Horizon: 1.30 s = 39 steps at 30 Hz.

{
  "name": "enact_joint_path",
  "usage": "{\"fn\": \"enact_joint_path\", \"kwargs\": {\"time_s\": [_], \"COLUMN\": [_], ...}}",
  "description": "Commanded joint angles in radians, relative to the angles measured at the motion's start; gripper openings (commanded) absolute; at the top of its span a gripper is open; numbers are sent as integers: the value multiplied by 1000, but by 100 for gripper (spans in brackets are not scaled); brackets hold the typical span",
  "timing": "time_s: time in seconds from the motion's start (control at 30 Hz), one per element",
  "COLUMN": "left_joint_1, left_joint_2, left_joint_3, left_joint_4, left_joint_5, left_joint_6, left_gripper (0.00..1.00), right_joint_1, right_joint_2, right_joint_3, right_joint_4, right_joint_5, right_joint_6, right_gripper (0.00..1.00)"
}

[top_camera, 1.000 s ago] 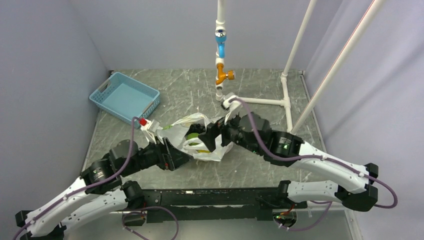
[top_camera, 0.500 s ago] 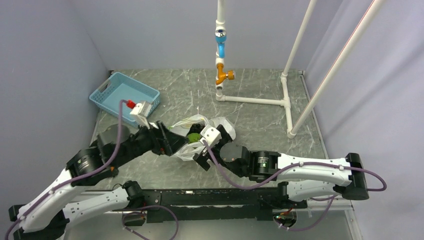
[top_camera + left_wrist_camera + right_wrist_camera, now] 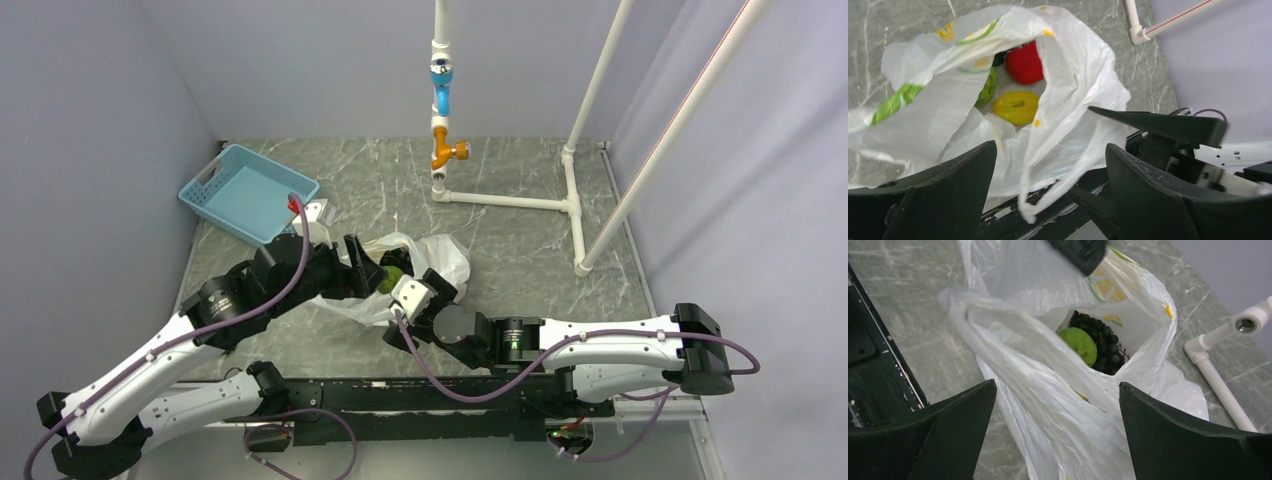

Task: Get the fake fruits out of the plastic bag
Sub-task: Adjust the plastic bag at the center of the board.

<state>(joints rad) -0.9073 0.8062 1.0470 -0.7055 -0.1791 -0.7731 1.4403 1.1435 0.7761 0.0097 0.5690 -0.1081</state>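
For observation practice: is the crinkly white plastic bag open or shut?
Open: the white plastic bag gapes, showing a red round fruit and yellow oblong fruit inside.

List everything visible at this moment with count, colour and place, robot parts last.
plastic bag: one, translucent white with yellow-green print, mid-table, mouth open
red fruit: one, red, inside the bag
yellow fruit: one, yellow, inside the bag, just below the red one in the left wrist view
green fruit: one, green, inside the bag, against the dark bunch
dark bunch: one, purple-black, inside the bag
basket: one, blue, far left of the table
pipe frame: one, white with blue and orange fittings, far right
table: one, grey marbled
left gripper: one, black, open, at the bag's mouth
right gripper: one, black, open, over the bag
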Motion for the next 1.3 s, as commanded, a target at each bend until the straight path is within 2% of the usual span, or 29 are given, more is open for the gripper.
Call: {"fn": "enact_joint_path", "kwargs": {"time_s": [0.0, 0.17, 0.33, 0.43, 0.47, 0.5, 0.6, 0.67, 0.8, 0.9, 1.0, 1.1, 1.13, 1.23, 1.27], "left_joint_1": [27, 42, 71, 73, 74, 73, 76, 80, 93, 93, 93, 93, 93, 90, 87], "left_joint_2": [-58, -78, -44, -33, -32, -31, -22, -6, 32, 39, 39, 103, 141, 242, 260], "left_joint_3": [-82, -157, -202, -210, -218, -220, -219, -217, -225, -276, -352, -362, -345, -297, -301], "left_joint_4": [40, 47, 60, 55, 69, 75, 104, 137, 191, 265, 427, 469, 458, 401, 401], "left_joint_5": [29, 27, 50, 8, 5, 6, 54, 107, 160, 169, 247, 257, 248, 217, 200], "left_joint_6": [-43, -58, -70, -77, -77, -79, -68, -38, -44, -98, -121, -136, -130, -111, -110], "left_gripper": [86, 86, 85, 84, 84, 84, 84, 84, 78, 68, 67, 66, 63, 43, 42], "right_joint_1": [5, 10, 10, 8, 9, 8, 9, 9, 6, 0, -10, -15, -16, -20, -21], "right_joint_2": [3, 82, 180, 227, 242, 247, 210, 147, -54, -170, -230, -239, -241, -261, -275], "right_joint_3": [-2, -9, 52, 39, 27, 17, 16, 20, -16, -49, -71, -76, -80, -99, -108], "right_joint_4": [125, 221, 283, 386, 429, 462, 406, 330, 201, 167, 173, 192, 201, 238, 251], "right_joint_5": [41, 43, 118, 180, 220, 250, 265, 261, 192, 182, 163, 128, 121, 145, 172], "right_joint_6": [-60, -207, -301, -358, -372, -383, -316, -235, -39, 87, 174, 191, 192, 208, 217], "right_gripper": [96, 97, 99, 92, 85, 72, 22, 0, 0, 0, 0, 0, 0, 0, 0]}}
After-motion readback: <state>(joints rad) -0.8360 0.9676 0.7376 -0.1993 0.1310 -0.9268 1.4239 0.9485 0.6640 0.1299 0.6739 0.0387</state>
